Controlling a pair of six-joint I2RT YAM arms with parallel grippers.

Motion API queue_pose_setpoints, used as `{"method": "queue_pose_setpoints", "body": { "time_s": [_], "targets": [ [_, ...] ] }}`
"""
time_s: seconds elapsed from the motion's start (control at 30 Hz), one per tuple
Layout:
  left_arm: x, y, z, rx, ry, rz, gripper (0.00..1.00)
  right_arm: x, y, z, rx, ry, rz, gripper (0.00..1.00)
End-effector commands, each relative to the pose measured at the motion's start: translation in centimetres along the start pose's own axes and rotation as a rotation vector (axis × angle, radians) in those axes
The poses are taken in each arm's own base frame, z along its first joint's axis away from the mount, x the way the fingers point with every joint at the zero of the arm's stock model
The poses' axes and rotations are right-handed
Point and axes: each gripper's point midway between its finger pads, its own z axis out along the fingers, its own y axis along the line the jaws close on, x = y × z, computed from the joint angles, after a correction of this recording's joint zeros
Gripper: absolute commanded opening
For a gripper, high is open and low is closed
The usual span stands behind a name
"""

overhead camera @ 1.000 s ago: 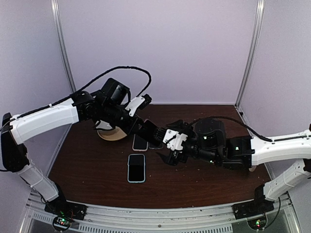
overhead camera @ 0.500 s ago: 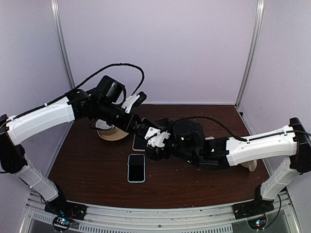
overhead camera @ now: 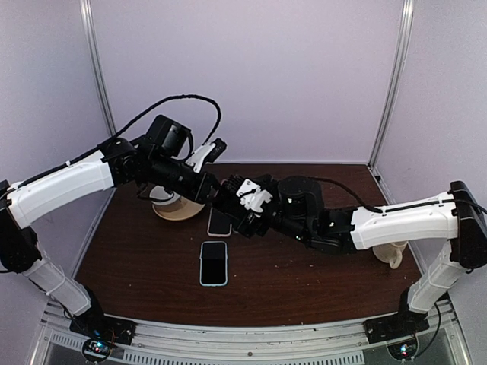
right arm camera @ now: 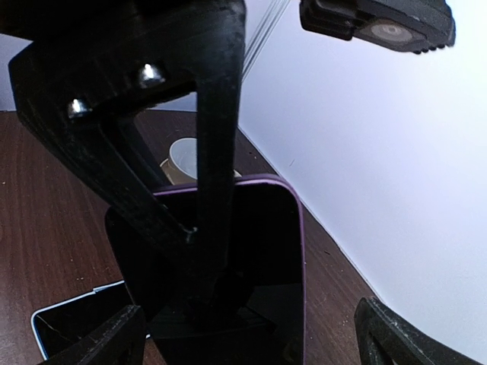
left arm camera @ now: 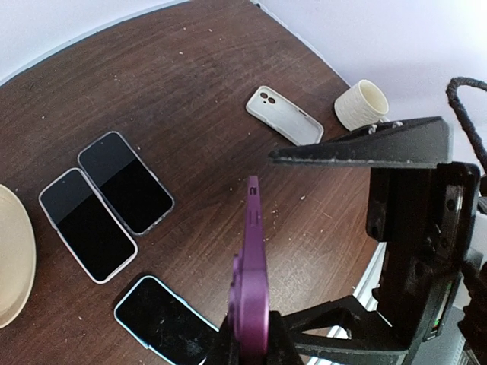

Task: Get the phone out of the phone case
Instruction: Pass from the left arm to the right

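Purple phone case (left arm camera: 249,289), with the phone (right arm camera: 266,243) inside, is pinched edge-up by the closed left gripper (left arm camera: 247,338) above the table's (left arm camera: 190,76) middle. The right gripper (right arm camera: 245,338) is spread wide, one finger on each side of the case.

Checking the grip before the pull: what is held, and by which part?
The left gripper pinches the purple-cased phone across its front and back, near one end. The right gripper is open, facing it, holding nothing.
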Motion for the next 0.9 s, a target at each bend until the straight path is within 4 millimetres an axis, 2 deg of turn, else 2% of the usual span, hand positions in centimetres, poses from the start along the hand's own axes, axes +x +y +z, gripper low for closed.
{"method": "queue_pose_setpoints", "body": {
  "time_s": [0.0, 0.17, 0.47, 0.7, 0.87],
  "targets": [
    [-3.0, -2.2, -2.1, 0.085, -0.123, 0.031, 0.00, 0.8, -0.3, 0.7, -0.035, -0.012, 0.058, 1.00],
    [-3.1, -2.1, -2.3, 0.081, -0.132, 0.032, 0.00, 1.4, 0.1, 1.1, -0.063, -0.005, 0.064, 0.99],
    [-3.1, -1.8, -2.4, 0.073, -0.136, 0.028, 0.00, 2.3, 2.7, 1.4, -0.187, 0.007, 0.064, 1.00],
    [-3.2, -1.7, -2.5, 0.074, -0.142, 0.027, 0.00, 2.6, 1.5, 2.0, -0.105, 0.013, 0.037, 0.92],
    [-3.3, -1.7, -2.7, 0.075, -0.146, 0.027, 0.00, 2.4, 0.9, 2.1, -0.066, 0.007, 0.011, 0.80]
  ]
}}
